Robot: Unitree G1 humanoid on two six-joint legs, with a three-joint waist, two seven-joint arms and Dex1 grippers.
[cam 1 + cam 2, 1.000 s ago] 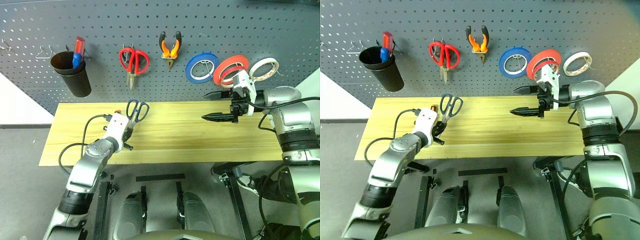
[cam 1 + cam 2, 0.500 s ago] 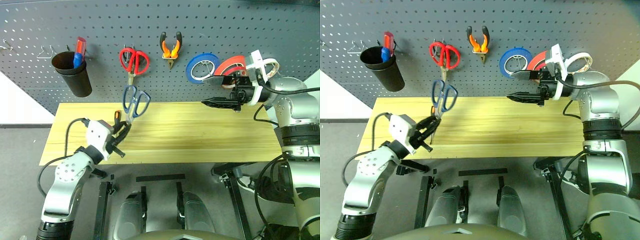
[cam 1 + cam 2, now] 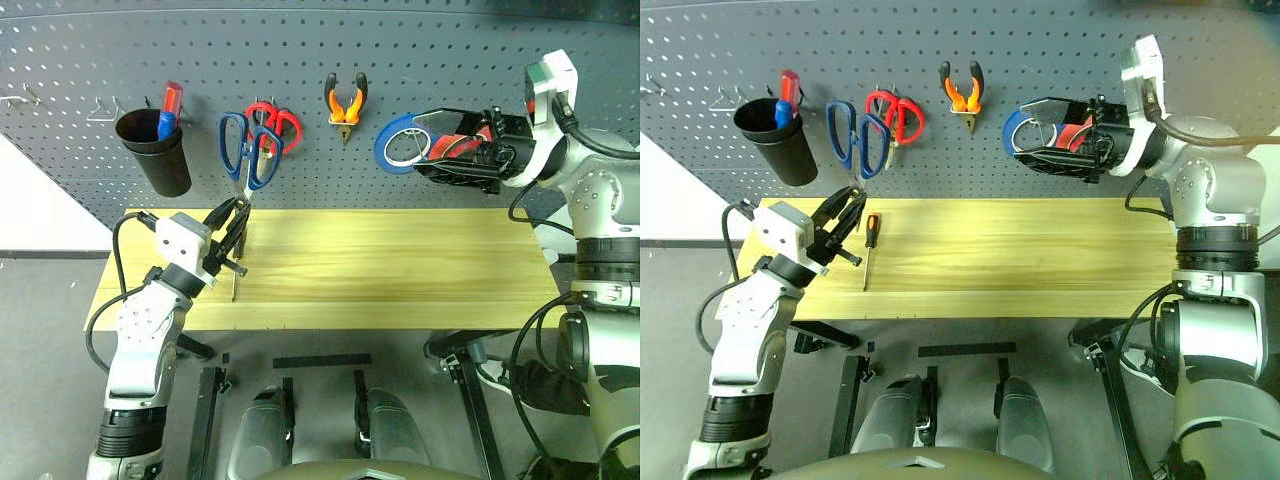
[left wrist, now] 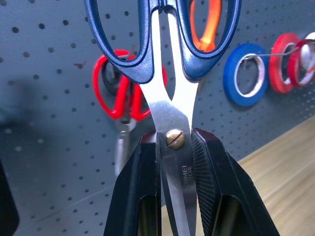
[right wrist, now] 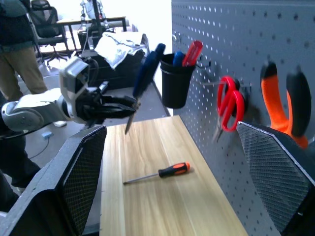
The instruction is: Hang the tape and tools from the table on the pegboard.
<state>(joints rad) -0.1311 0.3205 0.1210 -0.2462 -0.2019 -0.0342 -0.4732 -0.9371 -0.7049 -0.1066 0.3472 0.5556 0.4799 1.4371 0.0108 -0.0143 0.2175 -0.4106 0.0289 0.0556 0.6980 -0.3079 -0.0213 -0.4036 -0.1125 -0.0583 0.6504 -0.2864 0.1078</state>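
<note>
The pegboard (image 3: 300,60) spans the whole top of the head views so that its hooks can carry everything off the table (image 3: 400,270), whose plank top runs across the middle of the frame. Most of the job looks done: along the upper part of the board hang a black cup (image 3: 155,150) at the left, red-handled scissors (image 3: 283,122), the pliers (image 3: 343,98) near centre, and a blue roll (image 3: 400,142) right of centre. The red and whitish rolls sit behind the right arm, so I cannot tell from here how they hang.

The right gripper (image 3: 440,160) reaches in from the upper right, level and pointing left, its jaws standing wide apart with nothing between them. It is still moving, in front of the tape rolls on the board.

The left gripper (image 3: 232,218), left of centre, is clamped on the scissors (image 3: 245,150) at the blades, just by the pivot screw as the left wrist view shows. That grip leaves the dark blue handle loops free and pointing upward, in the upper left of the frame beside the red-handled pair, presumably so that a loop can be slipped over a hook.

The screwdriver (image 3: 868,245) lies flat on the table, left of centre, just below the raised scissors, handle toward the board. It is apart from both grippers and looks like the last tool left to hang.
</note>
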